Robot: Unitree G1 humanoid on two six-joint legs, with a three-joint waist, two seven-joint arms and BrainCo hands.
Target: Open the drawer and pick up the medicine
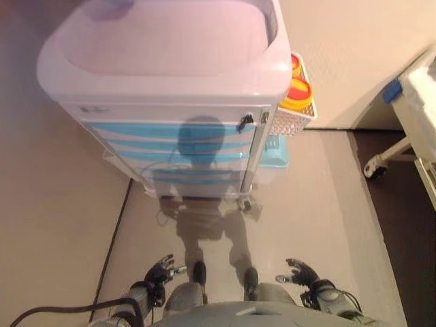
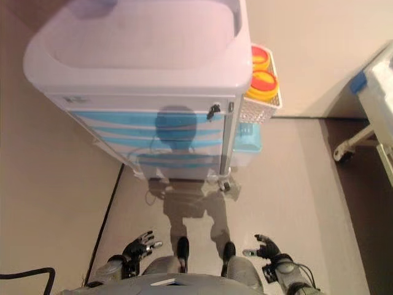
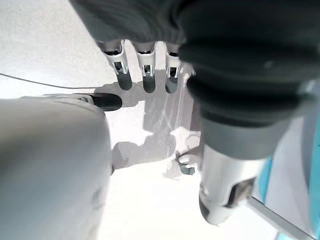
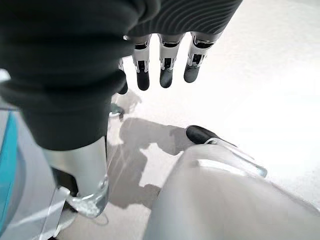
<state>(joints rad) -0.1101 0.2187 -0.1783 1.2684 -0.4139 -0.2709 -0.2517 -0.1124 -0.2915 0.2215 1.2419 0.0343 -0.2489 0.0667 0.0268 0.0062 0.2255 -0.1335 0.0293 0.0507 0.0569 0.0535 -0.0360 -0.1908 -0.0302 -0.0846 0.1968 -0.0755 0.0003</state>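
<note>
cart [image 1: 170, 82] drawers [image 1: 174, 146] all closed | left hand [image 1: 158, 272], right hand [image 1: 303, 274] low, fingers loose, empty, well apart from cart | risk: wheeled cart rolls on pull

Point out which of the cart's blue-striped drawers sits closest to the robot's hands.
The bottom drawer, lowest of the blue-striped fronts on the cart, nearest the floor. The left hand and right hand hang open below it.

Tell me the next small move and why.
Probably raise the right hand toward the cart's blue drawers. Every drawer looks closed, no medicine shows, and both the right and left hand hang open and empty low by the floor, short of the cart.
</note>
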